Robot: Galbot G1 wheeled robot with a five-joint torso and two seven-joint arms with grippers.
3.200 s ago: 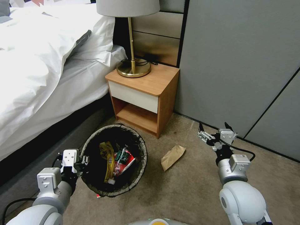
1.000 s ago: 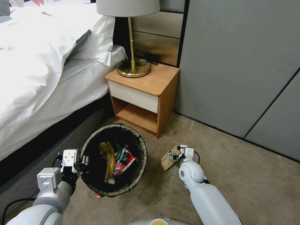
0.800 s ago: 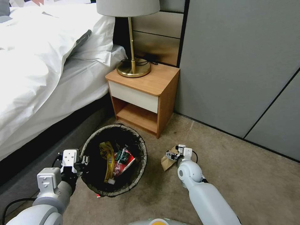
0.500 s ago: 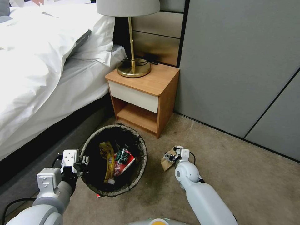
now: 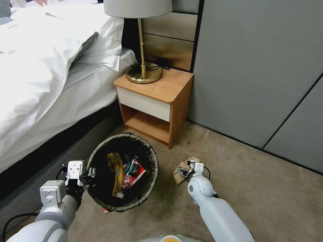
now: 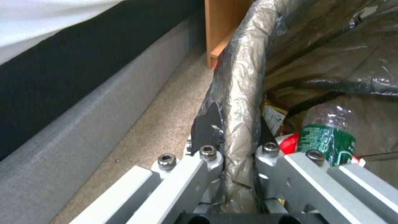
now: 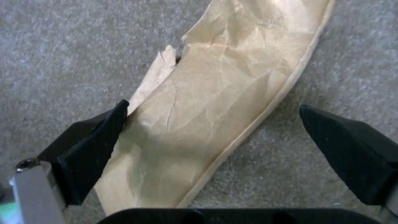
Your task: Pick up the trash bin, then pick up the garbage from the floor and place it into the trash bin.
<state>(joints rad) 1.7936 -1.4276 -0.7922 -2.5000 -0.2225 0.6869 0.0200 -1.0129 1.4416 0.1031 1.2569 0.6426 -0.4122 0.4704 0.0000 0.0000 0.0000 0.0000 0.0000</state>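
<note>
Item: brown paper scrap (image 7: 215,102) on carpet right of trash bin (image 5: 122,172), right gripper (image 7: 215,137) spread open astride it w/ one finger touching; left gripper (image 6: 234,140) clenched on bin rim; step: grasping litter, next prob. needs closing, lifting.

A dark brown-black bag lines the trash bin (image 5: 123,173); inside lie a yellow wrapper (image 5: 116,168) and a green-labelled bottle (image 6: 327,140). The paper scrap (image 7: 215,102) is tan on beige-grey carpet (image 5: 262,188)
</note>
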